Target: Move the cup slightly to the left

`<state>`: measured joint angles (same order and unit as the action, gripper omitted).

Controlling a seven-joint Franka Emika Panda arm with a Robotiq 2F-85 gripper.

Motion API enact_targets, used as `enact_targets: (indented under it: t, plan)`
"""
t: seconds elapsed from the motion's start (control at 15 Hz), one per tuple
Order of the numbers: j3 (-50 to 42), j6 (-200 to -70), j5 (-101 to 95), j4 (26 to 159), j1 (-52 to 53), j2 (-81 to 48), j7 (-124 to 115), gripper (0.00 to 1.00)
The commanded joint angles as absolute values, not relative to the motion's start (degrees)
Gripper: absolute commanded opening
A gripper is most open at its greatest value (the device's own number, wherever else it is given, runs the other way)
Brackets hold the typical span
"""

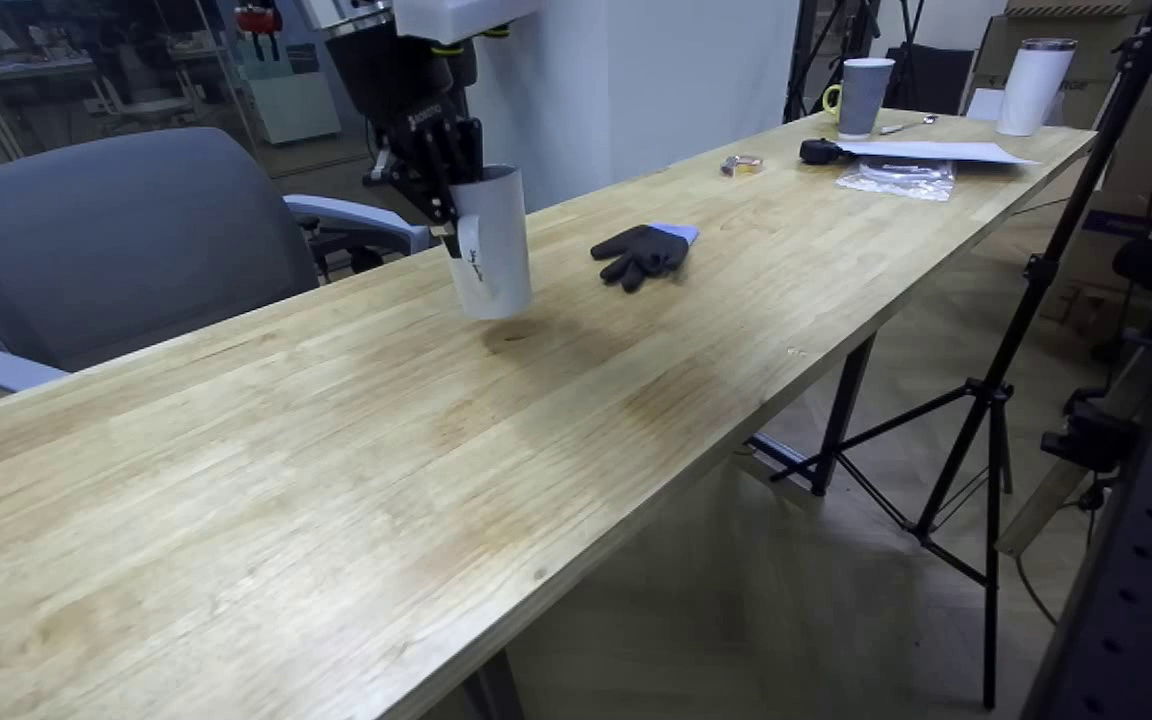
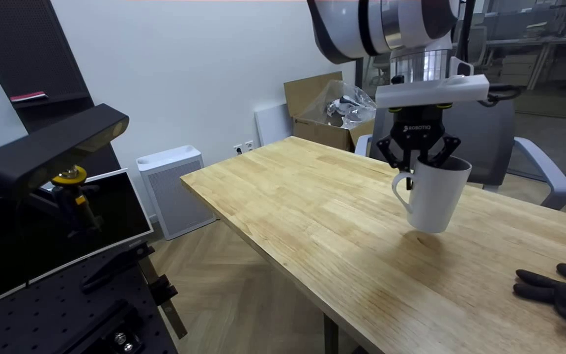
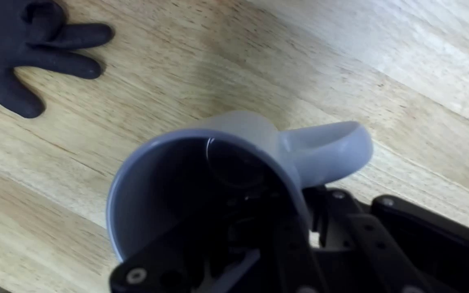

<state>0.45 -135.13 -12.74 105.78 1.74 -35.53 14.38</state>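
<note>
A white mug-like cup [image 1: 504, 265] with a handle and small dark lettering is held just above the wooden table, slightly tilted, with a shadow beneath it. It also shows in an exterior view [image 2: 439, 199] and in the wrist view [image 3: 328, 156], where its dark inside faces the camera. My black gripper [image 1: 456, 205] is shut on the cup's wall at the rim beside the handle. In an exterior view the gripper [image 2: 416, 172] has one finger outside the wall and the other inside the cup, its tip hidden. The gripper [image 3: 299, 207] also shows in the wrist view.
A black glove [image 1: 644, 255] lies on the table [image 1: 336, 480] near the cup. Farther along are a small packet [image 1: 742, 166], a plastic bag [image 1: 901, 178], paper [image 1: 936, 151], a grey cup [image 1: 866, 98] and a white tumbler [image 1: 1034, 90]. A chair [image 1: 126, 240] stands at the table's edge.
</note>
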Motion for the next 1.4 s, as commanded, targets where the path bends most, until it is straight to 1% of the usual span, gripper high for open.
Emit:
enact_targets:
  t: [0.0, 0.47, 0.73, 1.27, 1.33]
  plan:
    - [-0.2, -134.7, -15.2, 104.4, 3.5, -36.1, 12.6, 0.04]
    - [-2.0, -145.0, -16.0, 106.8, 4.5, -36.7, 7.8, 0.04]
    - [-1.6, -145.3, -14.8, 107.0, 3.8, -37.5, 8.4, 0.04]
    - [-5.1, -147.7, -17.0, 107.1, 6.5, -38.9, 3.3, 0.04]
    - [-5.6, -147.6, -17.2, 107.0, 6.8, -39.0, 2.7, 0.40]
